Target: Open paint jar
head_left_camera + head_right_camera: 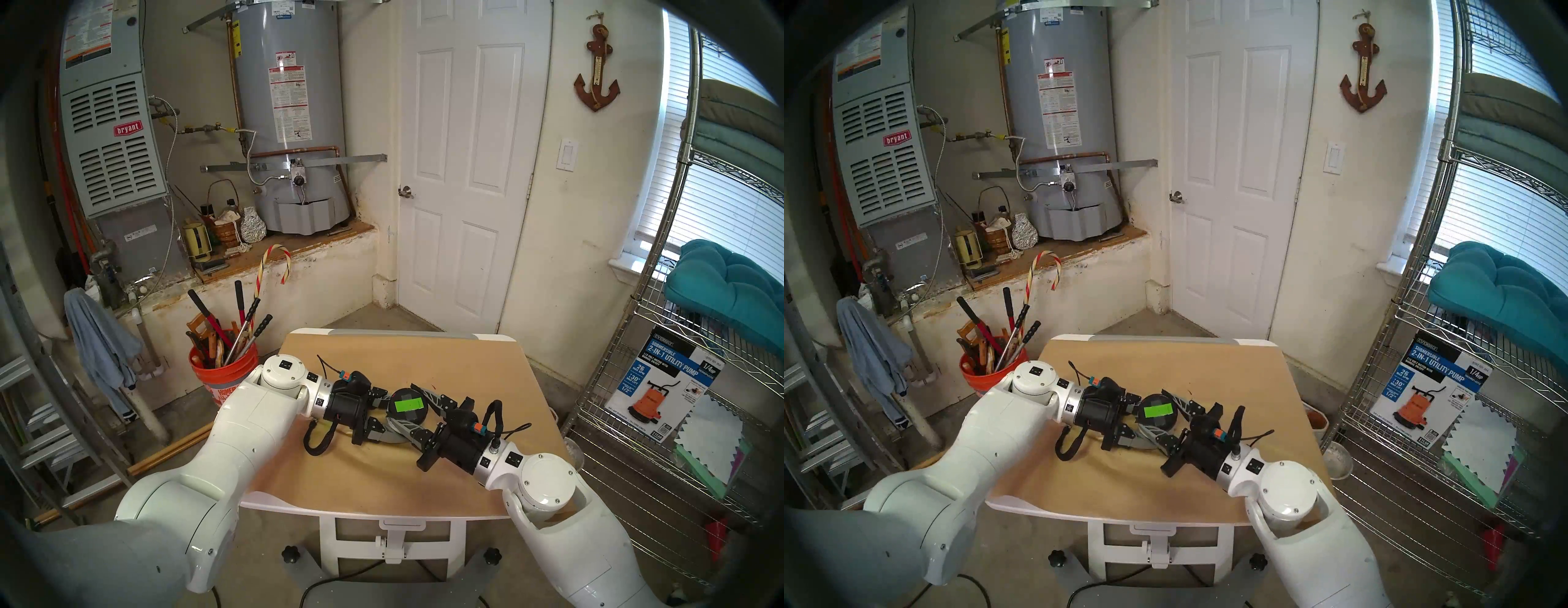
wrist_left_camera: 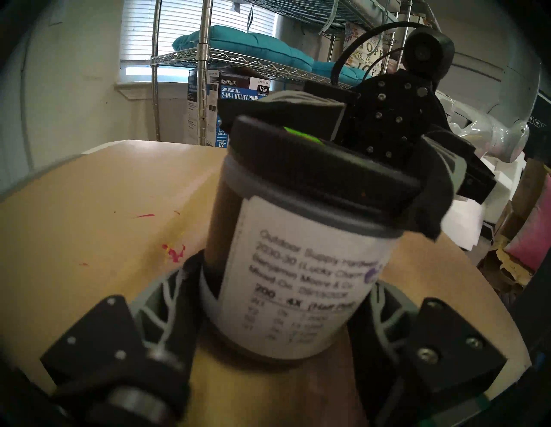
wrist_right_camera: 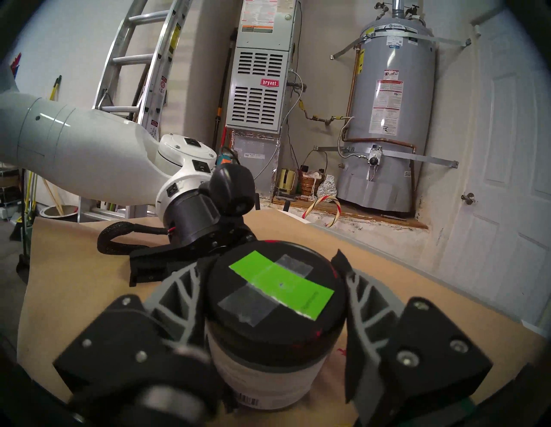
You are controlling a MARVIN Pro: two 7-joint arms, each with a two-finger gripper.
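Paint jar (image 1: 406,414), with its white printed label and black lid (image 3: 277,295), is standing upright near the middle of the paper-covered tabletop (image 1: 479,373), well inside all four edges, and is being gripped from two sides at once. The left gripper (image 2: 277,310) is reaching in from the tabletop's left edge and pinching the labelled body low down; in the left wrist view its ribbed grey fingers (image 2: 162,307) are pressing against opposite sides of the jar near its base. The right gripper (image 3: 275,301) is coming in from the near right corner, roughly level, and clamping the lid; in the right wrist view its fingers (image 3: 362,301) are bearing on the lid's rim to either side. The lid, carrying a bright green rectangle (image 3: 281,287) laid across grey tape (image 3: 247,304), is sitting on the jar, with no gap showing beneath it. Red and yellow paint spots (image 2: 174,252) are marking the paper just beside the left gripper's finger.
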